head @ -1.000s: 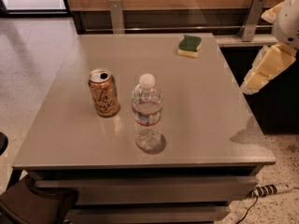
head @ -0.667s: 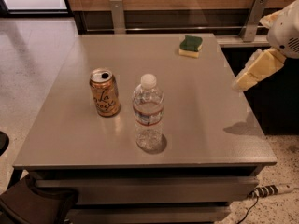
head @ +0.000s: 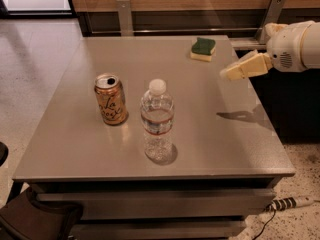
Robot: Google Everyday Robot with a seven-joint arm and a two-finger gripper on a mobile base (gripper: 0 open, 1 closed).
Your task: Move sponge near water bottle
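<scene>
While the sponge (head: 203, 49) lies at the far rim of the surface (head: 220, 144), right of the middle and well apart from the water bottle (head: 157, 121), the first risk is a push instead of a grip. A low or skewed approach could nudge it off the back edge, toward the wall behind. The gripper (head: 229, 73) hangs above the right side of the surface, near the sponge but not touching it, pointing left. It is open.

The bottle stands upright toward the front and is tall for its base, so a carried sponge or the arm brushing it would likely tip it. The can (head: 110, 99) stands just to its left and could be struck in turn. The right edge runs close under the arm, and the front edge is not far past the bottle.

The best open room is the bare stretch between sponge and bottle, and on to the bottle's right — a set-down there, short of the bottle, looks safest.
</scene>
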